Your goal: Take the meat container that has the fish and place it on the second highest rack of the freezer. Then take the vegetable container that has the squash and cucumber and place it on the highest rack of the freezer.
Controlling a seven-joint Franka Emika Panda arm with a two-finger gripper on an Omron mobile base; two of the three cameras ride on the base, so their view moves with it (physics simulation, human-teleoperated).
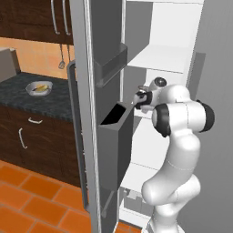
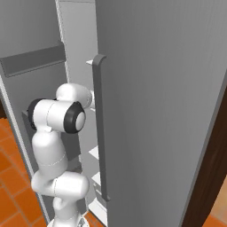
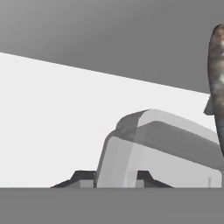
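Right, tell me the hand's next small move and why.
Probably open and back straight out. In the hand view the clear container with the fish seems to sit over a white shelf, and the hand is inside the freezer. Whether the fingers are shut on it isn't clear.

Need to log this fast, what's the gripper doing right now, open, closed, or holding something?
Gripper: shut on the clear container with the fish, inside the freezer.

A dark speckled stone counter (image 1: pixel 27 98) sits at nine o'clock over dark wood cupboards (image 1: pixel 34 145). Orange floor tiles (image 1: pixel 32 200) lie at seven o'clock
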